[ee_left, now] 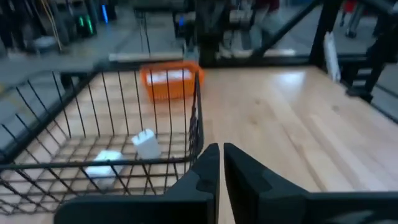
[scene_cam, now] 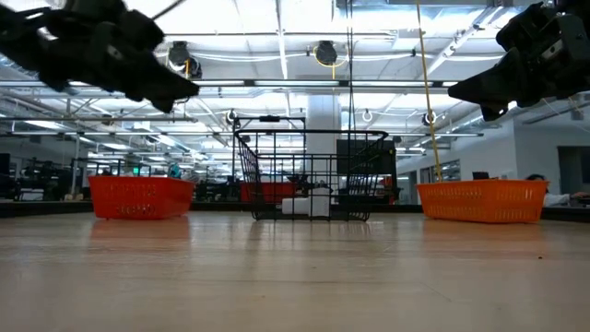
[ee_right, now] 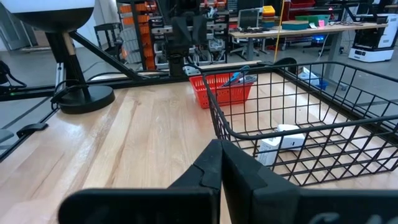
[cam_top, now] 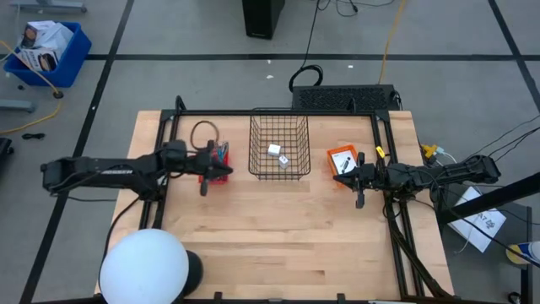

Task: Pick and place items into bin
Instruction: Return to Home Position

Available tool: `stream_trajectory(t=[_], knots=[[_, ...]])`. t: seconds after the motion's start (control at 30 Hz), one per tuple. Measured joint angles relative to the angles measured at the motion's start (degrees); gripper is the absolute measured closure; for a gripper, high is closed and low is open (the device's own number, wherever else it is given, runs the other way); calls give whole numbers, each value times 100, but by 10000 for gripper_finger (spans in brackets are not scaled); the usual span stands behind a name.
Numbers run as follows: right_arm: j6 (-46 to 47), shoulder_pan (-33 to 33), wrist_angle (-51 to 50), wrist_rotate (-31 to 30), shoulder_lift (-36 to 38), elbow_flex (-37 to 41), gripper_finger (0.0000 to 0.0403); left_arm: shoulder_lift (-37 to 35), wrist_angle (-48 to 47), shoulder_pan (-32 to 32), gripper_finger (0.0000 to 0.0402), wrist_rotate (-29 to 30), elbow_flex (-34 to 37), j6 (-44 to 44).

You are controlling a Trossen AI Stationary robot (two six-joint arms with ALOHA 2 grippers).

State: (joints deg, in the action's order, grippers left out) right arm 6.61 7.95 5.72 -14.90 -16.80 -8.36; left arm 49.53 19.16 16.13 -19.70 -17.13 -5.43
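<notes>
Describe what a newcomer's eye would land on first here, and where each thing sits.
The black wire basket stands mid-table toward the far edge, two white blocks inside, flanked by a red bin on the left and an orange bin on the right. The left gripper and right gripper hang shut and empty on either side of it. A big white dome on a black stand sits at the near left corner.

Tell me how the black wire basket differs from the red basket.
The wire basket is black, open-meshed and larger; the red basket is smaller and finer-meshed. The wire basket holds two white blocks; the red basket holds a slim teal tool. Both stand upright on the table.
</notes>
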Motion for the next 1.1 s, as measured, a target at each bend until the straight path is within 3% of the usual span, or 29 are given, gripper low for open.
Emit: stream_trajectory(t=[0.23,0.43,0.67,0.87,1.1], knots=[[2,1,0,-2,2,0,403,-1079,640,-25,397,-253,840,143],[2,0,0,-2,2,0,403,-1852,606,-13,379,-433,1142,74],[1,1,0,0,0,0,403,-2486,22,156,396,-876,1170,329],[2,1,0,0,0,0,403,-2914,-538,173,389,-887,1170,930],[2,0,0,0,0,0,403,-3656,-1094,170,388,-683,1168,808]])
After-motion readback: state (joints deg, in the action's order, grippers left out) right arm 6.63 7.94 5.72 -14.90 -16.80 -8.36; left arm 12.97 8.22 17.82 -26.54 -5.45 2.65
